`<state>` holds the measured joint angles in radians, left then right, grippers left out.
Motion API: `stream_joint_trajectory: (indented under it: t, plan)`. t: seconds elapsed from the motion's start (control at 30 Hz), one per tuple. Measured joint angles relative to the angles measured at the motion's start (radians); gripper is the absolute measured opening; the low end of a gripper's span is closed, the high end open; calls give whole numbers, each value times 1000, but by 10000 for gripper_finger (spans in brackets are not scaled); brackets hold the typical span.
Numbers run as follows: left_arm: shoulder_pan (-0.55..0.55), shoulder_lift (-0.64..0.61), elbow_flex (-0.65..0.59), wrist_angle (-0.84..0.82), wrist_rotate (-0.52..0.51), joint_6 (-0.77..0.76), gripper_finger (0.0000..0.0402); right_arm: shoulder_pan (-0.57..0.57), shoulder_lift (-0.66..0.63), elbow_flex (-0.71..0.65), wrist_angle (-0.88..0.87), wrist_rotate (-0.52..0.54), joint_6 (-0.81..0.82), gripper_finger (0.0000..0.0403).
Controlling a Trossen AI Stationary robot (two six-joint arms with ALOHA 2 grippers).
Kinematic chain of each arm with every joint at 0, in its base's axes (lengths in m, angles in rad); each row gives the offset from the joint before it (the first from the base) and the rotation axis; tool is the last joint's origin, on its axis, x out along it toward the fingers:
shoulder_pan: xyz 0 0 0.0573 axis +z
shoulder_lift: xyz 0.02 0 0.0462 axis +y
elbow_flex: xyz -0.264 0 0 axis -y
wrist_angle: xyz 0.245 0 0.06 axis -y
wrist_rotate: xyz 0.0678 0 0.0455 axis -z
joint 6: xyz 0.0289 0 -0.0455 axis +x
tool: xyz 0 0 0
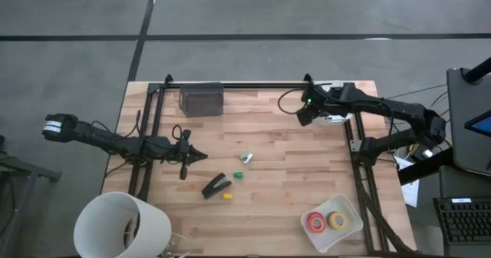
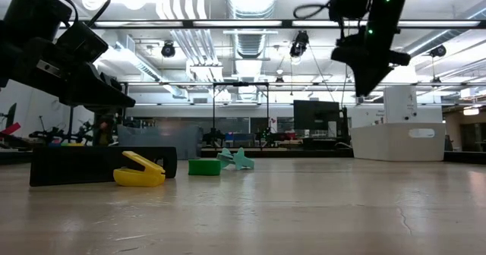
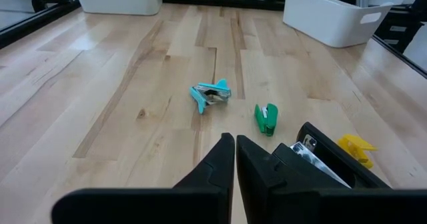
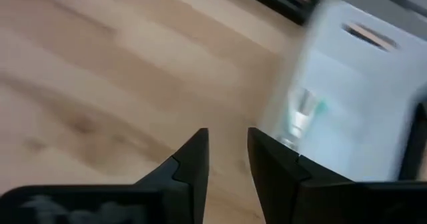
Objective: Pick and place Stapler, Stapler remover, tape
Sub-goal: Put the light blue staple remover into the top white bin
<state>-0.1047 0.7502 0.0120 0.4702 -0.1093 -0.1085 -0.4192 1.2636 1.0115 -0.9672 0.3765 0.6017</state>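
Note:
The black stapler (image 1: 216,186) lies flat on the table, also seen in the left wrist view (image 3: 321,159) and the low view (image 2: 91,164). Around it lie a small teal clawed staple remover and two mini staplers, green (image 1: 238,174) (image 3: 267,118) and yellow (image 1: 227,196) (image 2: 140,171). A red tape roll (image 1: 316,222) and a yellow tape roll (image 1: 337,220) lie in a white tray (image 1: 349,206). My left gripper (image 1: 201,155) (image 3: 235,144) hovers shut, left of the stapler. My right gripper (image 1: 304,117) (image 4: 227,144) is raised over the far right of the table, slightly open and empty.
A dark box (image 1: 201,100) stands at the far edge. A white bucket (image 1: 123,226) overlaps the near left corner. A white bin (image 4: 360,84) shows blurred ahead of my right gripper. Bare wood lies between the remover and the tray.

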Motion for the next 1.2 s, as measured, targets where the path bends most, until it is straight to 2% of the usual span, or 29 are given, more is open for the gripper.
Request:
stream_joint_trajectory:
  t: [0.17,0.33,0.43,0.53,0.77,1.03,1.2]
  plan:
    - [0,0,0,0,0,0,19,123,1,-2,106,-26,-48,86]
    - [0,0,0,0,0,0,21,242,1,-2,172,-65,-229,71]
    - [0,0,0,0,0,0,19,297,2,-7,207,-74,-257,64]
    - [0,0,0,0,0,0,19,332,2,-10,301,-85,-216,59]
    - [0,0,0,0,0,0,20,399,2,-31,488,-218,-332,60]
    - [0,0,0,0,0,0,21,469,3,-99,638,-250,-419,76]
    - [0,0,0,0,0,0,19,493,52,-123,721,-248,-454,96]
